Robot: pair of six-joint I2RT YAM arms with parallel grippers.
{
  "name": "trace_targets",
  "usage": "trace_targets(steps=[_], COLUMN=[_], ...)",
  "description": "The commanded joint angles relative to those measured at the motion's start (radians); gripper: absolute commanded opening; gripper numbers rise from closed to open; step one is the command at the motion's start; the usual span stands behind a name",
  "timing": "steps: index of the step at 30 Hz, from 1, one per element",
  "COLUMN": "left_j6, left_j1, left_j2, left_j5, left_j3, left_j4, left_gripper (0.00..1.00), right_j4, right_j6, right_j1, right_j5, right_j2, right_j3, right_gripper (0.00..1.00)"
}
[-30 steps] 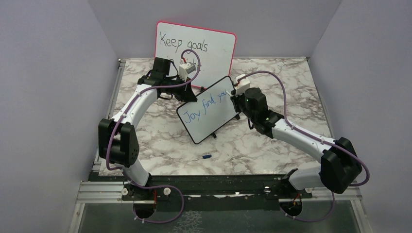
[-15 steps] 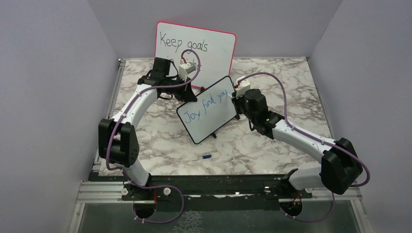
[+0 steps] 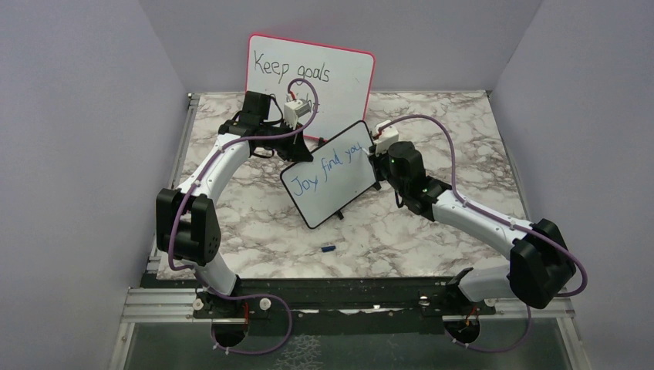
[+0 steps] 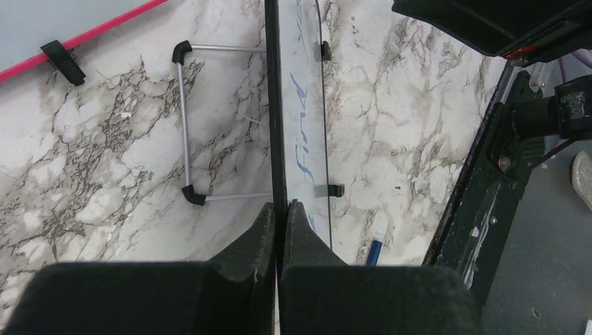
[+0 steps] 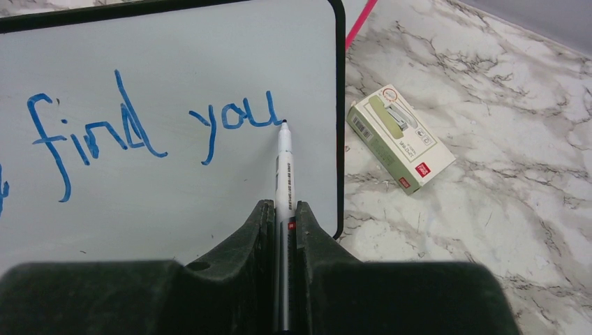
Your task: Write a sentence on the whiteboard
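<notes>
The small black-framed whiteboard (image 3: 339,193) stands tilted at the table's middle. It carries the blue sentence "Joy find you" (image 3: 330,168). My left gripper (image 4: 281,209) is shut on the whiteboard's frame edge, which runs edge-on (image 4: 276,105) away from the fingers. My right gripper (image 5: 283,209) is shut on a white marker (image 5: 285,167). The marker's dark tip rests on the board (image 5: 160,202) just after the "u" of "you" (image 5: 237,118). From above, the right gripper (image 3: 375,154) sits at the board's right end.
A larger pink-framed whiteboard (image 3: 308,73) reading "Keep goals" leans at the back. A small green-and-white box (image 5: 399,137) lies right of the black board. A blue marker cap (image 3: 328,248) lies on the marble near the front. A wire stand (image 4: 183,125) sits behind the board.
The right gripper with the marker has shifted very slightly to the right at the end of "you". The left arm and the board have not moved.
</notes>
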Motion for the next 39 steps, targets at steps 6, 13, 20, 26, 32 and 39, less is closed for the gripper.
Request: trace_targets(steps=[6,13,20,26,32,39], left_j6=[0.047,-0.001,-0.084,-0.138,-0.157,-0.175], left_j1=[-0.022,-0.022,-0.022,0.007,0.05,0.07], left_j2=[0.019,-0.031,-0.106,-0.216,-0.295,-0.303], left_j5=[-0.089,-0.118,-0.168,-0.172,-0.107,-0.074], left_j3=[-0.018,-0.001,-0.012,-0.105,-0.225,-0.295], left_j4=[-0.057,-0.012,0.04,0.107,0.157,0.195], left_gripper=[0.01,0.17,0.33,0.37,0.39,0.39], right_j4=[0.051,0.015,-0.011,-0.028,-0.032,-0.04], right_j6=[0.012,0.004,0.002,-0.014,-0.027,-0.038], right_j1=[-0.003,-0.004,-0.001,0.029,0.075,0.116], right_j5=[-0.018,-0.098,-0.15,-0.164,-0.171,-0.158], right_j2=[-0.086,-0.166,-0.237,-0.273,-0.284,-0.29], right_j3=[-0.025,-0.057,-0.098,-0.111,-0.117,-0.13], right_gripper=[0.0,0.0,0.01,0.0,0.0,0.01])
